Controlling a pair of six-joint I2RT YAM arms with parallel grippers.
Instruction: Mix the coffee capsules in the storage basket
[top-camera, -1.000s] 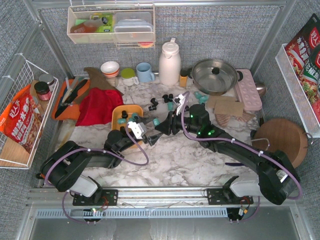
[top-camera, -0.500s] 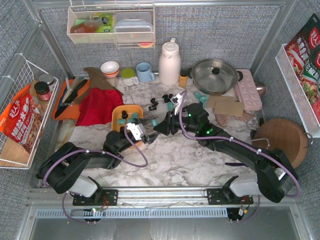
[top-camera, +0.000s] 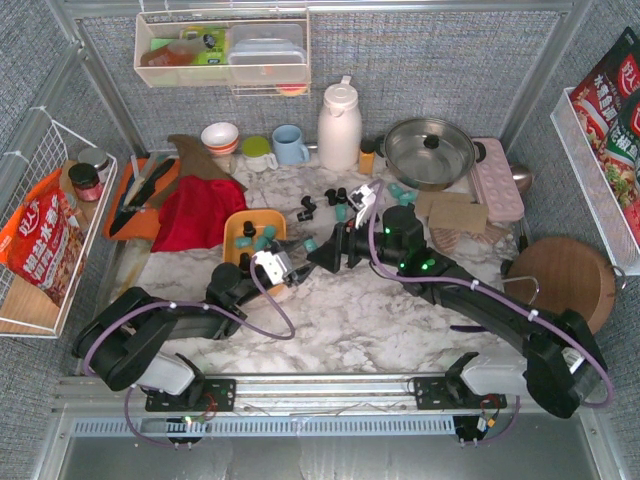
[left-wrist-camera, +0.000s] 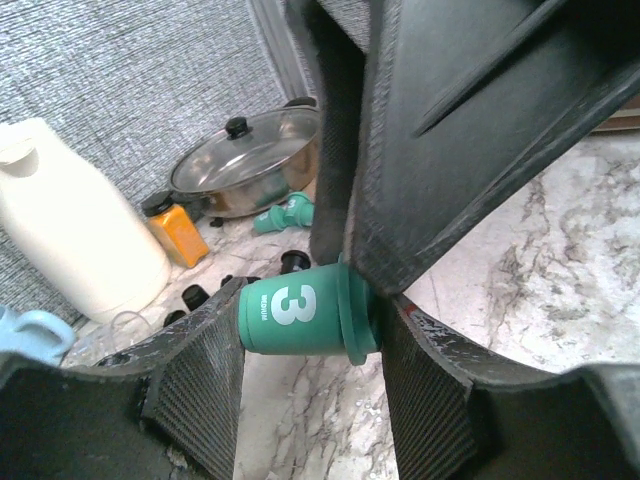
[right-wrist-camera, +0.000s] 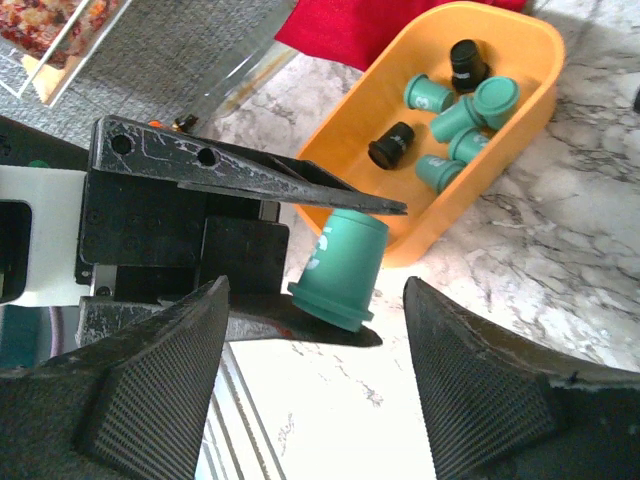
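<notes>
A teal-green coffee capsule (left-wrist-camera: 300, 318) marked "3" is pinched base to rim between the two fingers of my left gripper (left-wrist-camera: 312, 306), well above the marble. My right gripper (right-wrist-camera: 318, 295) faces it tip to tip, its jaws open wide on either side of that capsule (right-wrist-camera: 343, 265) without touching it. The orange storage basket (top-camera: 240, 222) sits just behind the left gripper (top-camera: 298, 264), and several teal and black capsules (right-wrist-camera: 450, 120) lie inside it. More loose capsules, black (top-camera: 335, 195) and teal (top-camera: 400, 192), lie on the table farther back.
A red cloth (top-camera: 200, 210) lies left of the basket, beside a darker orange tray (top-camera: 125, 215) with utensils. A white thermos (top-camera: 339, 125), a blue mug (top-camera: 290, 145) and a lidded pot (top-camera: 430, 150) line the back. A pink tray (top-camera: 497, 178) and a wooden board (top-camera: 565, 280) are at the right.
My right gripper has opened off the teal capsule while my left gripper closed onto it. Both arms stayed almost in place next to the basket.
</notes>
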